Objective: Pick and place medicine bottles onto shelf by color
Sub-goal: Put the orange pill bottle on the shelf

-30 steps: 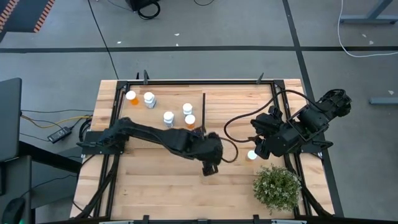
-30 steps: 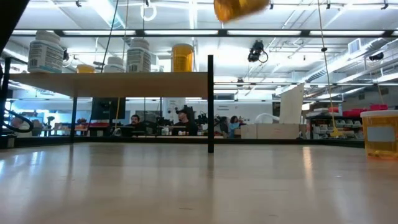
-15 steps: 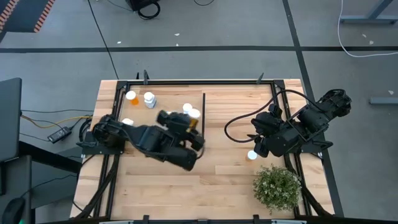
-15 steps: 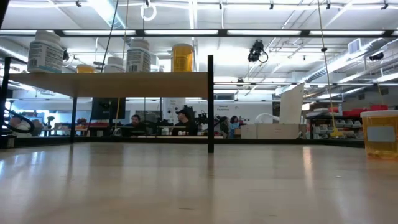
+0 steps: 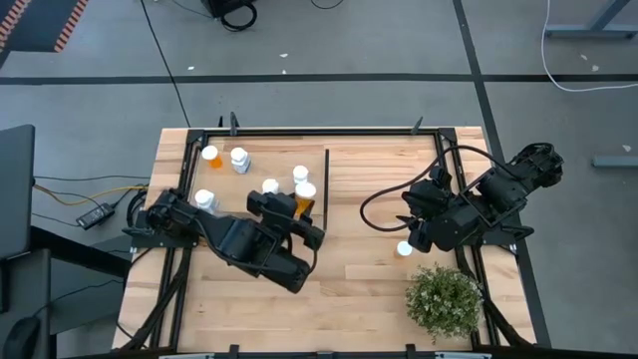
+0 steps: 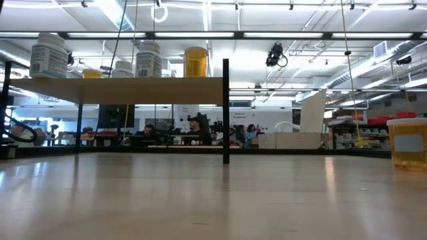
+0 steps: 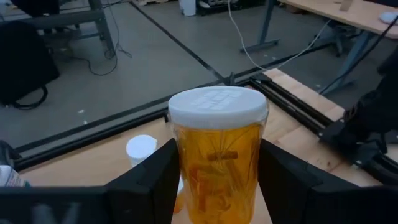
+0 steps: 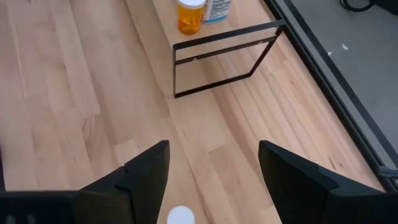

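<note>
Where left claw grips, orange bottle, white cap.

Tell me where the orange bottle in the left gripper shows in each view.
High: orange bottle peeks out left of the black divider.
Low: not in it.
Left wrist: centre, held by the left gripper.
Right wrist: not in it.
Landmark: black divider, in high, low, right wrist.

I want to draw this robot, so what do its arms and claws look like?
Both arms are dark, nearly black, built from chunky jointed segments. The left arm is long and blocky. The right arm is bulkier, with a black cable looping from it across the wood. Each claw, left claw and right claw, has two flat, wide, matte black fingers with angled edges. No markings show.
</note>
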Action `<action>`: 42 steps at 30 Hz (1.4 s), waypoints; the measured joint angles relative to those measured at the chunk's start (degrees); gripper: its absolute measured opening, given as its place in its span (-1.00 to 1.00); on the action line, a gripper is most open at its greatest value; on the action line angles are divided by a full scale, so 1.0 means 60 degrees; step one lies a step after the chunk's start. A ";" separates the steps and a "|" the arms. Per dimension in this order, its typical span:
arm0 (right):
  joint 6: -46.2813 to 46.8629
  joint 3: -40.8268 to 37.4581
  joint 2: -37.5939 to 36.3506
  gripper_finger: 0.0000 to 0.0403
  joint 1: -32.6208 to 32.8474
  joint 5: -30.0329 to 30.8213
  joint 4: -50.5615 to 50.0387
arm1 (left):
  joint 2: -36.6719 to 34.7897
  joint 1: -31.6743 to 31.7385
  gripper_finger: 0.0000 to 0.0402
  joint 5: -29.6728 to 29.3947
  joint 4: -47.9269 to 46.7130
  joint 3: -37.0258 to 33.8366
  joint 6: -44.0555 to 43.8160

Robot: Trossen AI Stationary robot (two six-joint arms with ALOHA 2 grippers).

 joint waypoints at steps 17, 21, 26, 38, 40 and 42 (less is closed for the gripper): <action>-0.0287 0.0000 -0.0004 0.26 0.0000 -0.0033 0.0000 | -0.2031 0.0006 -0.07 -0.0066 0.0001 -0.2041 0.0285; -0.0351 0.0002 -0.0004 0.26 0.0000 -0.0018 0.0000 | -0.3093 -0.0217 -0.05 -0.0072 -0.0017 -0.3686 -0.0969; -0.0399 0.0003 -0.0004 0.26 0.0004 0.0146 0.0000 | -0.3826 -0.0686 -0.06 -0.0025 0.0007 -0.5363 -0.2005; -0.0221 0.0003 -0.0004 0.26 -0.0011 0.0288 0.0003 | -0.4437 -0.1167 -0.07 0.0708 0.0000 -0.8848 -0.5848; -0.0209 0.0004 -0.0004 0.26 -0.0011 0.0288 0.0000 | -0.4437 -0.1145 -0.06 0.0865 -0.0003 -0.9089 -0.5919; -0.0203 0.0000 -0.0004 0.26 -0.0011 0.0288 0.0000 | -0.4437 -0.1061 -0.04 0.0945 0.0001 -0.9284 -0.5870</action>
